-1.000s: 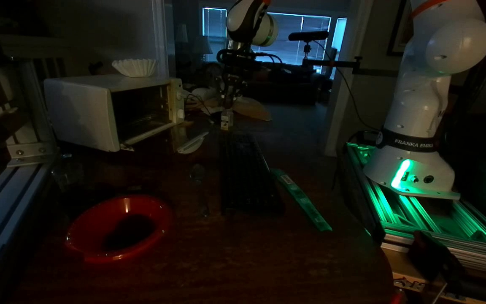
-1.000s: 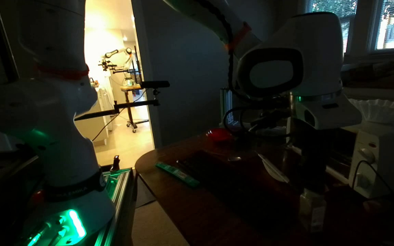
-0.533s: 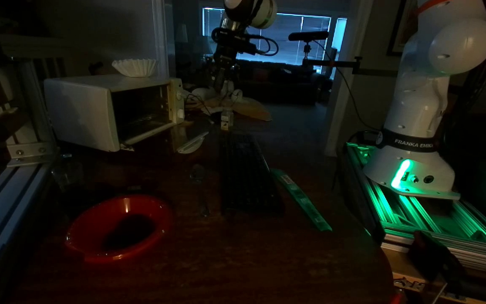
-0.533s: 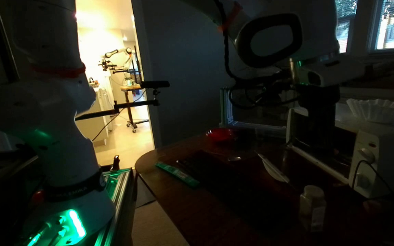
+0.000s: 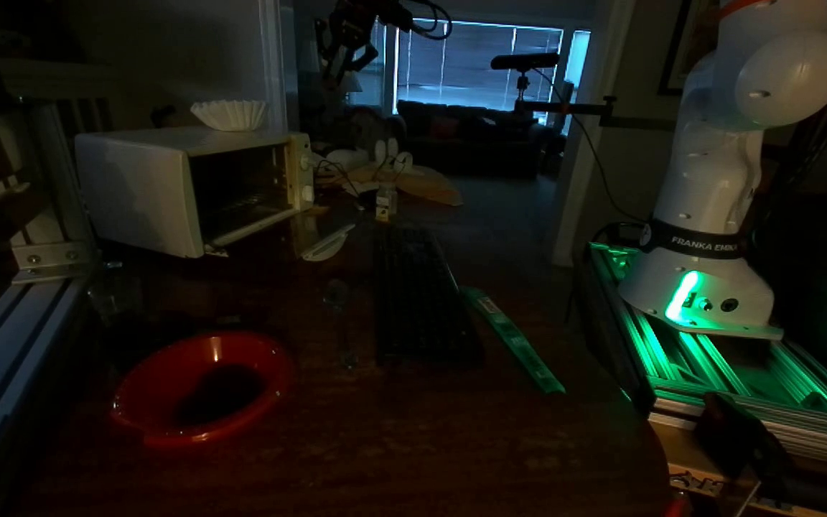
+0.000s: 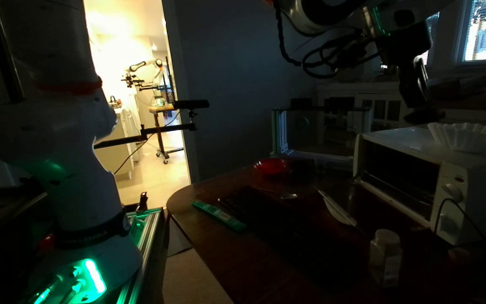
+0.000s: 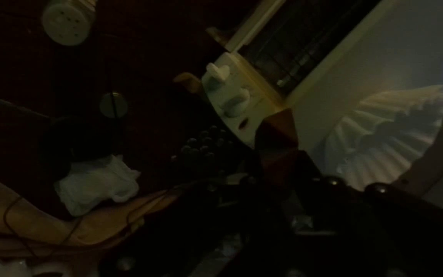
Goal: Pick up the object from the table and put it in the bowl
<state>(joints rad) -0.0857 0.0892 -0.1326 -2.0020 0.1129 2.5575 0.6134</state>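
My gripper [image 5: 339,72] is high above the table's far end in an exterior view. In the wrist view the gripper [image 7: 278,169] has a dark reddish, angular object [image 7: 277,132] between its fingertips and looks shut on it; its exact shape is too dark to tell. In an exterior view the gripper [image 6: 419,99] is above the toaster oven, with a dark lump at its tip. The red bowl [image 5: 159,391] stands near the table's front left, with a dark patch inside; it also shows in an exterior view [image 6: 271,166], far from the gripper. The wrist view does not show it.
A white toaster oven [image 6: 471,185] carries a fluted white bowl-like thing [image 6: 471,137] near the gripper. A shaker bottle [image 6: 385,257], black keyboard [image 5: 424,298], green strip [image 5: 514,341], spoon [image 5: 336,293] and white flat piece [image 5: 327,244] lie or stand on the table.
My gripper has risen from low behind the shaker bottle to well above it, tilting and shifting toward the oven side. The bottle and the other table things have stayed put.
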